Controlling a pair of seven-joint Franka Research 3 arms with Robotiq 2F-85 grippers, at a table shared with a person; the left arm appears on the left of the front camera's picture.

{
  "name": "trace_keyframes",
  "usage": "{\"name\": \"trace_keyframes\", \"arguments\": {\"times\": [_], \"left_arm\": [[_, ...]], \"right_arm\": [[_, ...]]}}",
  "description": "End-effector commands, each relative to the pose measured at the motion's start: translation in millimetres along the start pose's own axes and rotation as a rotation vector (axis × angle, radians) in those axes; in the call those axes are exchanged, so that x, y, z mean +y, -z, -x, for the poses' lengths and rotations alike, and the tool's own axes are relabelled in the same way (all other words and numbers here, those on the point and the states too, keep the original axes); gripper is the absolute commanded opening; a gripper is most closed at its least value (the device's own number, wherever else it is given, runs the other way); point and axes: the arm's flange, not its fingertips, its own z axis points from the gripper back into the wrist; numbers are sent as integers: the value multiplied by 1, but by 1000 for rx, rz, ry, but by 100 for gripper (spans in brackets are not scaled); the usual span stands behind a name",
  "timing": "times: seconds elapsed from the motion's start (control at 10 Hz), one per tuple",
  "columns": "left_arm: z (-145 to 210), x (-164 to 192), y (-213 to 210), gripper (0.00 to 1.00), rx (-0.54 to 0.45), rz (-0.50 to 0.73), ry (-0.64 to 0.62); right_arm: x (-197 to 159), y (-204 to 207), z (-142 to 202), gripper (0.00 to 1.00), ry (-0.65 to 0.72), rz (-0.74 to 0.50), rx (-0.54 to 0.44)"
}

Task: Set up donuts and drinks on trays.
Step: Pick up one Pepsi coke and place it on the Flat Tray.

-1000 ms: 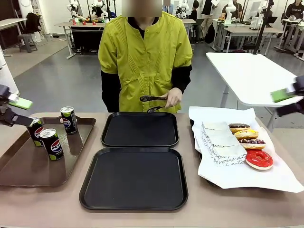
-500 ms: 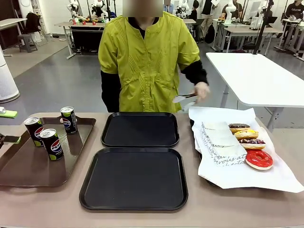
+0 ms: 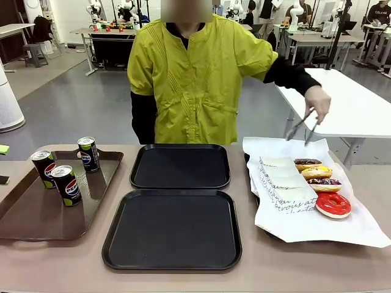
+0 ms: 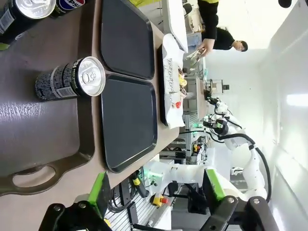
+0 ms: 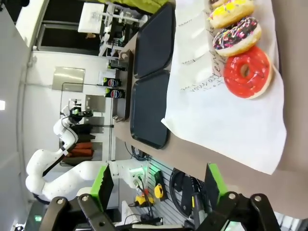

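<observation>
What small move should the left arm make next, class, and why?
Probably the left gripper, open and facing the brown tray, should move toward the nearest of the three cans standing upright on it. Both black trays are bare, and the person's tongs hover by the donuts, so drinks look like this arm's share.
</observation>
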Motion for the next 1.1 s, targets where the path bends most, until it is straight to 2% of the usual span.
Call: {"name": "trace_keyframes", "arguments": {"times": [0.0, 0.8, 1.0], "left_arm": [[-2, 7, 4, 100, -4, 11, -21], [-1, 8, 4, 100, 7, 4, -27], [-9, -31, 3, 100, 33, -170, 32]], "right_arm": [[-4, 3, -1, 100, 3, 2, 12], [-4, 3, -1, 100, 3, 2, 12], [-4, 3, -1, 100, 3, 2, 12]]}}
